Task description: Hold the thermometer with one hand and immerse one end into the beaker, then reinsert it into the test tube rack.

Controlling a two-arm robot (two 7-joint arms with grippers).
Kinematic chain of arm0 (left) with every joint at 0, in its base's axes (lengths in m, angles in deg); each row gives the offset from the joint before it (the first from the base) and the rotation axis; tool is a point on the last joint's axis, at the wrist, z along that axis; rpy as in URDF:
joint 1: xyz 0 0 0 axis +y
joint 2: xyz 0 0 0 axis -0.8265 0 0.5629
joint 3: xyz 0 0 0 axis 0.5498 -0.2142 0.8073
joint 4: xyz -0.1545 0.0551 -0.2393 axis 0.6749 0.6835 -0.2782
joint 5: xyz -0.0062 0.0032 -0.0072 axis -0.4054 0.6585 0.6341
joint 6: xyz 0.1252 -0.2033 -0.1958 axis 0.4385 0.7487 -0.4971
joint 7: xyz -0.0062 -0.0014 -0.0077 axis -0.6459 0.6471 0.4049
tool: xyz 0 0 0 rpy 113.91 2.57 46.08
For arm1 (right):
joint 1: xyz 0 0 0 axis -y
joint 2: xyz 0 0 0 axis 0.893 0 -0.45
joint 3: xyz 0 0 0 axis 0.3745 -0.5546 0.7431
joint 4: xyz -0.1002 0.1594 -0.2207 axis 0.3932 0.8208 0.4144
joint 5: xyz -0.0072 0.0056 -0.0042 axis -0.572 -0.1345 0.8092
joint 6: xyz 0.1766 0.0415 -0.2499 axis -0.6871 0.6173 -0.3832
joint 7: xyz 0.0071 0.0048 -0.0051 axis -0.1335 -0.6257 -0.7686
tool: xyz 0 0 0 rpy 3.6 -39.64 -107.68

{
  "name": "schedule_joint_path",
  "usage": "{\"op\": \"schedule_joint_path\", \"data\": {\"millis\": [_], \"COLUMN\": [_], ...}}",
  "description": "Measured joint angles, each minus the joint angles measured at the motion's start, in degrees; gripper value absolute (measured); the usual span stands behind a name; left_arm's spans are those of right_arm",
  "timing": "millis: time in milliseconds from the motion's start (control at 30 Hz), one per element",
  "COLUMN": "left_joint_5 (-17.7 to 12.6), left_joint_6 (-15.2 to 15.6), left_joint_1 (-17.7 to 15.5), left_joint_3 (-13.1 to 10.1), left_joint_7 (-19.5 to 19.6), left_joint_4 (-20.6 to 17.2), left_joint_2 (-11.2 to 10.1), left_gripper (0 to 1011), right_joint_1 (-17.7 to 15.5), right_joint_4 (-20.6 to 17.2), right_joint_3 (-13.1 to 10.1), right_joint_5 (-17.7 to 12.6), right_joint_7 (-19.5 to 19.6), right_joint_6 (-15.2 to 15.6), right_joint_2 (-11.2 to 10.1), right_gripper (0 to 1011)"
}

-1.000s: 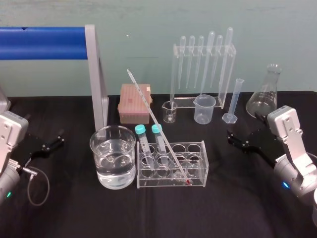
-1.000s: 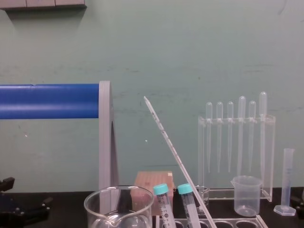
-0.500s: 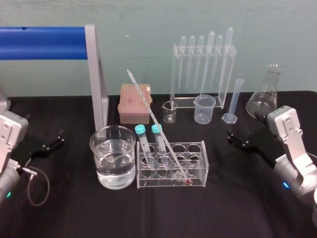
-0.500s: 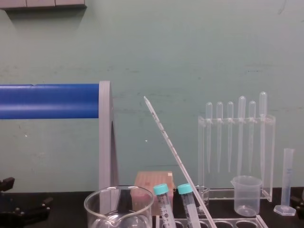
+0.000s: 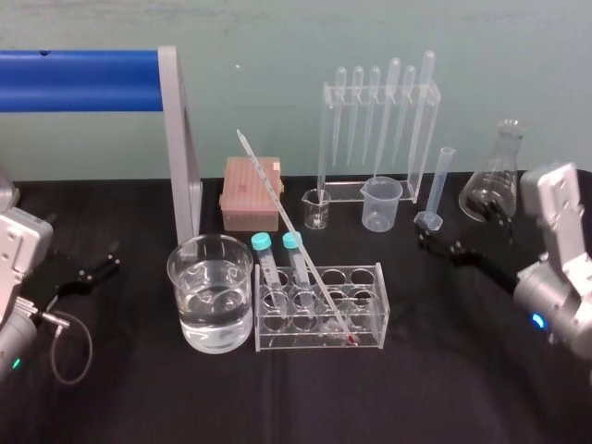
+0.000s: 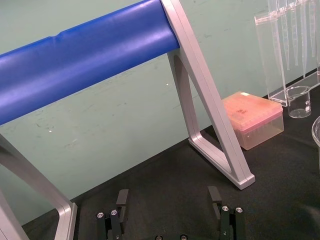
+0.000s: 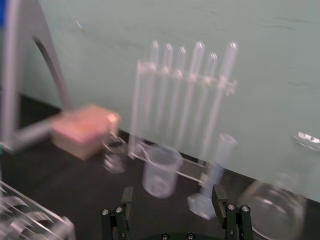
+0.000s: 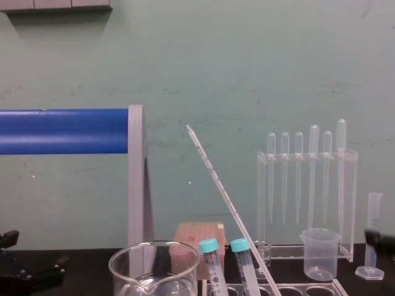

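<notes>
The thermometer (image 5: 294, 233) leans in the test tube rack (image 5: 319, 339), red tip at the rack's floor and upper end tilted back-left; the chest view shows the thermometer (image 8: 228, 206) slanting up above the rack (image 8: 308, 288). The wide glass beaker (image 5: 211, 291), holding water, stands just left of the rack, its rim low in the chest view (image 8: 154, 266). My right gripper (image 5: 437, 244) hovers open to the right of the rack, near the measuring cylinder; the right wrist view shows the gripper (image 7: 173, 199) empty. My left gripper (image 5: 104, 262) rests open at the far left, empty in its wrist view (image 6: 168, 196).
Two teal-capped tubes (image 5: 277, 264) stand in the rack. Behind are a pink tip box (image 5: 250, 192), a small glass beaker (image 5: 316, 209), a plastic beaker (image 5: 381, 203), a pipette stand (image 5: 379, 120), a measuring cylinder (image 5: 437, 190) and a conical flask (image 5: 495, 180). A blue-barred frame (image 5: 180, 139) stands back left.
My right arm has lifted and swung back, its open gripper now nearer the measuring cylinder. The left arm and the glassware have not moved.
</notes>
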Motion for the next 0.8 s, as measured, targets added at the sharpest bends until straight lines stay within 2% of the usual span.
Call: {"op": "schedule_joint_path", "data": {"millis": [33,100,167,200,233,367,400,467,567,600,700,733,800], "left_joint_5": [0.00,0.00,0.00,0.00,0.00,0.00,0.00,0.00,0.00,0.00,0.00,0.00,0.00], "left_joint_6": [0.00,0.00,0.00,0.00,0.00,0.00,0.00,0.00,0.00,0.00,0.00,0.00,0.00], "left_joint_1": [0.00,0.00,0.00,0.00,0.00,0.00,0.00,0.00,0.00,0.00,0.00,0.00,0.00], "left_joint_3": [0.00,0.00,0.00,0.00,0.00,0.00,0.00,0.00,0.00,0.00,0.00,0.00,0.00], "left_joint_7": [0.00,0.00,0.00,0.00,0.00,0.00,0.00,0.00,0.00,0.00,0.00,0.00,0.00], "left_joint_4": [0.00,0.00,0.00,0.00,0.00,0.00,0.00,0.00,0.00,0.00,0.00,0.00,0.00], "left_joint_2": [0.00,0.00,0.00,0.00,0.00,0.00,0.00,0.00,0.00,0.00,0.00,0.00,0.00], "left_gripper": [1008,1008,1008,1008,1008,1008,1008,1008,1008,1008,1008,1008,1008], "right_joint_1": [0.36,1.03,1.96,1.96,2.64,4.40,5.13,5.93,8.16,8.16,11.64,11.64,15.07], "right_joint_4": [-1.16,-2.91,-4.68,-4.68,-5.94,-8.61,-9.52,-10.17,-10.80,-10.80,-9.19,-9.19,-5.89], "right_joint_3": [-1.15,-2.28,-2.90,-2.90,-3.10,-3.01,-2.52,-1.82,0.78,0.78,4.63,4.63,7.51], "right_joint_5": [-2.99,-6.49,-8.94,-8.94,-10.53,-13.80,-14.93,-15.85,-16.73,-16.73,-15.49,-15.49,-14.48], "right_joint_7": [-2.56,-6.18,-9.90,-9.90,-12.72,-18.57,-20.57,-22.18,-25.61,-25.61,-27.64,-27.64,-28.47], "right_joint_6": [1.81,4.07,5.48,5.48,6.45,9.40,10.73,11.88,13.88,13.88,15.35,15.35,16.86], "right_joint_2": [0.06,-0.01,-0.31,-0.31,-0.50,-0.55,-0.55,-0.59,-0.85,-0.85,-0.05,-0.05,1.77], "right_gripper": [1003,1003,1003,1003,1003,1003,1003,1003,1003,1002,1003,1003,1003]}}
